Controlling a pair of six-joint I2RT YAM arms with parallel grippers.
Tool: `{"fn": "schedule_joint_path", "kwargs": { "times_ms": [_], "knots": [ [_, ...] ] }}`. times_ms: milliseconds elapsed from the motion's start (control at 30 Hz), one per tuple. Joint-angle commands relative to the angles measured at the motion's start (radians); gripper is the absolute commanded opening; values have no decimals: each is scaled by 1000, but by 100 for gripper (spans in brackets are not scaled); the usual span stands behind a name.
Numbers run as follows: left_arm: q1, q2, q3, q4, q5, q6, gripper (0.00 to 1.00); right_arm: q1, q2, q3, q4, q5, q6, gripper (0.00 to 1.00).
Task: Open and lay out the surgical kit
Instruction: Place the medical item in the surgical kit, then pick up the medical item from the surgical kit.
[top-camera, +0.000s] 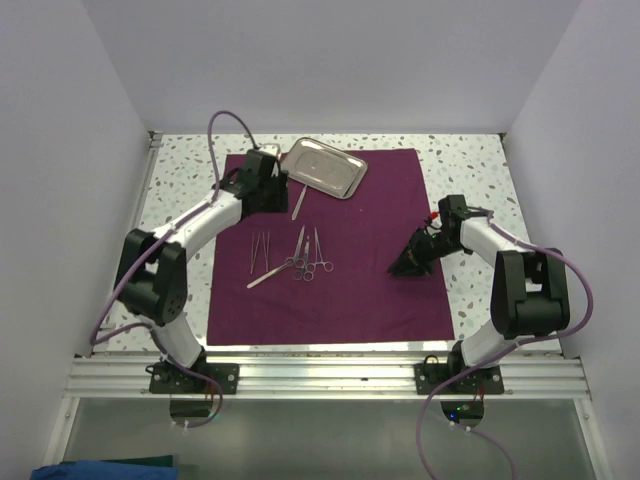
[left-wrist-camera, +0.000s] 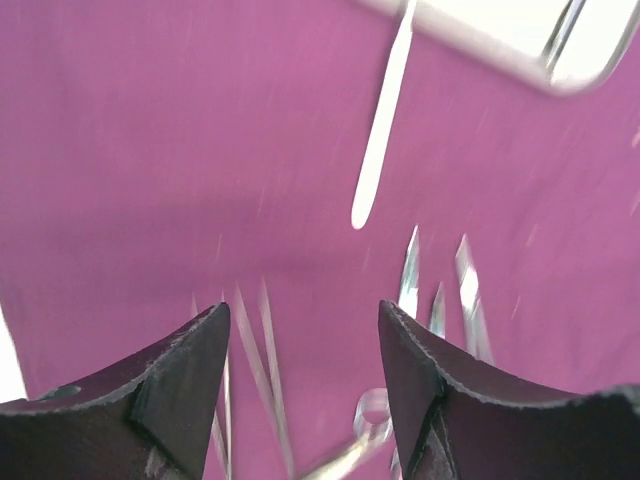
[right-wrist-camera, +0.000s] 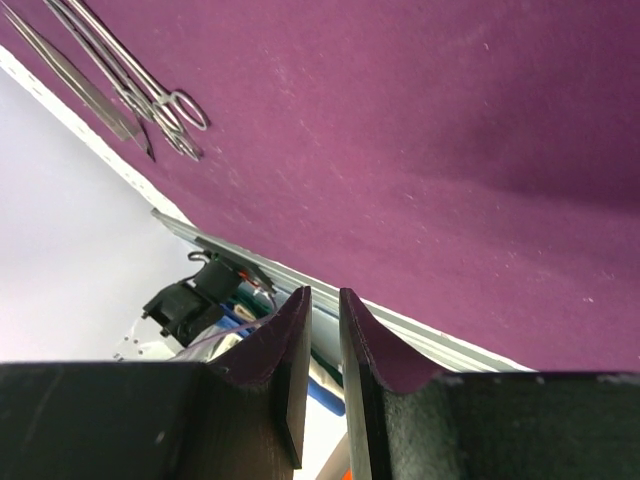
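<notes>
The dark purple cloth (top-camera: 370, 290) lies spread flat on the table. The steel tray (top-camera: 325, 166) sits on its far edge, left of centre. One thin silver instrument (top-camera: 298, 201) lies just below the tray. Tweezers (top-camera: 260, 250), scissors and forceps (top-camera: 306, 256) lie in a group at centre left. My left gripper (top-camera: 280, 188) hovers beside the tray, open and empty (left-wrist-camera: 305, 330); this view is blurred, with the tray (left-wrist-camera: 520, 45) at the top. My right gripper (top-camera: 400, 266) is over the cloth's right part, shut with a thin gap, empty (right-wrist-camera: 322, 300).
A speckled tabletop (top-camera: 180, 190) borders the cloth on the left, right and far sides. White walls enclose the table. A metal rail (top-camera: 330, 375) runs along the near edge, also seen in the right wrist view (right-wrist-camera: 420, 335). Forceps (right-wrist-camera: 150, 90) show far from the right fingers.
</notes>
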Motion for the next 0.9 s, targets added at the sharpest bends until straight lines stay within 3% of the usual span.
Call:
{"fn": "schedule_joint_path", "kwargs": {
  "times_ms": [0,167,333,633,867],
  "knots": [
    [0,145,206,21,-4,77,64,-3,-52,-22,-24,14,-16,21],
    [2,393,489,-13,45,135,62,-3,-67,-23,-33,43,-15,21],
    [0,542,672,-27,100,155,61,-13,-44,23,-80,77,-41,21],
    [0,665,763,-13,143,158,59,-29,26,86,-106,99,-62,21],
    [-7,690,757,-22,146,180,51,-34,69,99,-94,88,-61,21]
  ]
}}
